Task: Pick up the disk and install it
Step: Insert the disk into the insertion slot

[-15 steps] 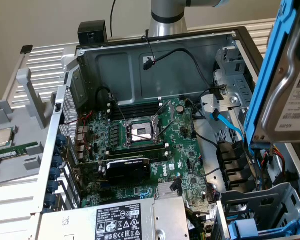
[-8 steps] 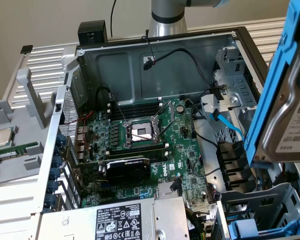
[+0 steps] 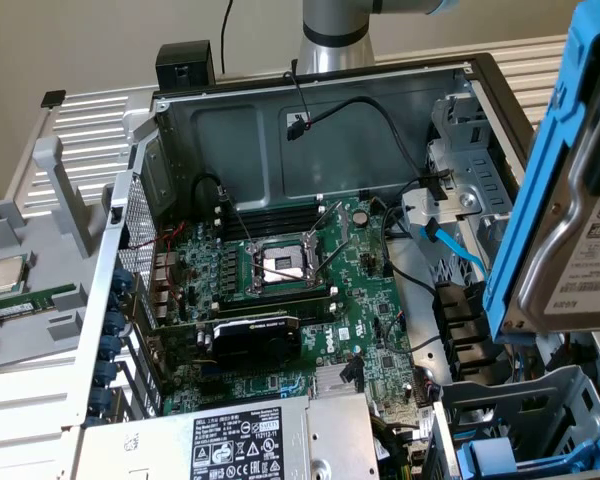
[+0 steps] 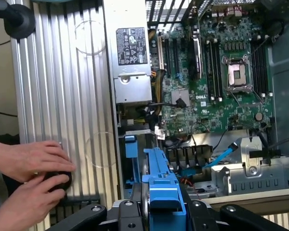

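Note:
The disk (image 3: 580, 250) hangs in the air at the exterior view's right, over the case's drive bay side. It is a silver drive with a white barcode label, clipped in a blue plastic carrier (image 3: 540, 200), and it stands on edge and tilted. In the wrist view the blue carrier (image 4: 161, 187) sits between the black fingers (image 4: 135, 211) of my gripper (image 4: 163, 209), which is shut on it. Below it lies the metal drive cage (image 4: 250, 175).
The open computer case (image 3: 310, 110) holds a motherboard (image 3: 280, 270) with a bare CPU socket (image 3: 280, 265), a graphics card (image 3: 255, 335) and a power supply (image 3: 230, 440). A blue cable (image 3: 450, 245) runs by the cage. A person's hands (image 4: 29, 161) rest on the ribbed table (image 4: 62, 86).

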`<state>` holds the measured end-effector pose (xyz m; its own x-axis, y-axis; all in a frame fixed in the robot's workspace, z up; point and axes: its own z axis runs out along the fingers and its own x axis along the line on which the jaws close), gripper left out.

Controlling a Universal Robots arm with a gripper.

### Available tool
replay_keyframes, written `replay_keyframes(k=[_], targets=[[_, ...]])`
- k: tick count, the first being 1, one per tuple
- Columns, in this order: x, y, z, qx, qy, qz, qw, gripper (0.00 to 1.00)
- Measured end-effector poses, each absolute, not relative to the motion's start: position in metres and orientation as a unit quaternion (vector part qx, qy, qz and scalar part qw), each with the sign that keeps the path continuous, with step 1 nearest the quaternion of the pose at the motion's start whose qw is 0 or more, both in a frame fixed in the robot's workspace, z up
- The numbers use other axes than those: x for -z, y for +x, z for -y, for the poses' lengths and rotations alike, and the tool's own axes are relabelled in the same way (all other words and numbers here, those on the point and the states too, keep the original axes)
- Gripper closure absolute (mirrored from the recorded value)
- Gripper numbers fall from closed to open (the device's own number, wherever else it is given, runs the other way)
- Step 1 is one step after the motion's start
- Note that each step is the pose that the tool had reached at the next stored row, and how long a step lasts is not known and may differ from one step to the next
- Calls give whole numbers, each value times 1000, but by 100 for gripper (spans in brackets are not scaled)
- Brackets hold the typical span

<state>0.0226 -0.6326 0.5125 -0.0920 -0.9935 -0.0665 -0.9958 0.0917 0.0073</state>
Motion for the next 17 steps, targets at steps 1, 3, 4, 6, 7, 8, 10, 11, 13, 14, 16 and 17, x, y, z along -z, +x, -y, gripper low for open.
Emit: replay_keyframes(k=[1,3,4,6,7,8,10,11,13,14,16,17], targets=[[-511,22,633,-25,-677,-735,22,63],[-507,22,633,-26,-687,-726,22,63],[-505,22,633,-26,-692,-721,21,63],[-502,22,633,-26,-697,-717,21,63],[-500,22,633,-26,-697,-716,21,63],[-498,22,633,-26,-697,-716,21,63],[-495,21,633,-26,-697,-716,21,63],[-493,21,633,-26,-697,-716,21,63],[-489,21,633,-26,-697,-716,21,63],[-487,20,633,-26,-697,-716,21,63],[-484,20,633,-26,-697,-716,21,63],[-482,19,633,-26,-697,-716,21,63]])
